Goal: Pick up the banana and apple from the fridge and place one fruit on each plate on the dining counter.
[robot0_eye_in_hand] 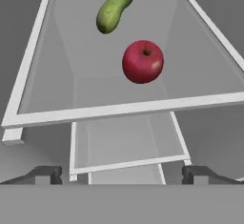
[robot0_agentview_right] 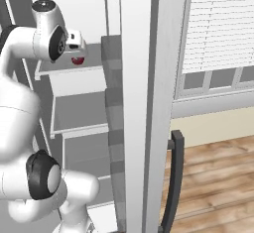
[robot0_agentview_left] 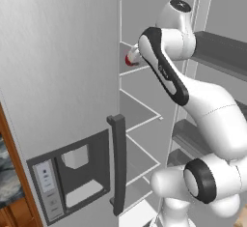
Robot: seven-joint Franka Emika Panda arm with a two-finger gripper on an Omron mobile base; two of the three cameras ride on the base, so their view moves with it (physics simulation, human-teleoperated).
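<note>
The apple (robot0_eye_in_hand: 143, 61), dark red and round, rests on a grey shelf (robot0_eye_in_hand: 119, 108) inside the open fridge (robot0_agentview_left: 58, 52). My gripper (robot0_eye_in_hand: 123, 175) is open, its fingertips (robot0_eye_in_hand: 47, 174) spread wide, short of the shelf's front edge and lower in the hand view than the apple. Nothing lies between them. In the left base view the apple (robot0_agentview_left: 130, 59) peeks out beside my forearm; in the right base view the apple (robot0_agentview_right: 77, 60) sits just under my hand. Both plates and the dining counter are out of view.
The olive-green oval banana (robot0_eye_in_hand: 113, 10) lies behind the apple on the same shelf. More shelves (robot0_agentview_left: 140, 124) sit below. The shut left door carries a dispenser panel (robot0_agentview_left: 72, 173) and dark handle (robot0_agentview_left: 118, 163). The open right door (robot0_agentview_right: 136, 103) stands close to my arm's right.
</note>
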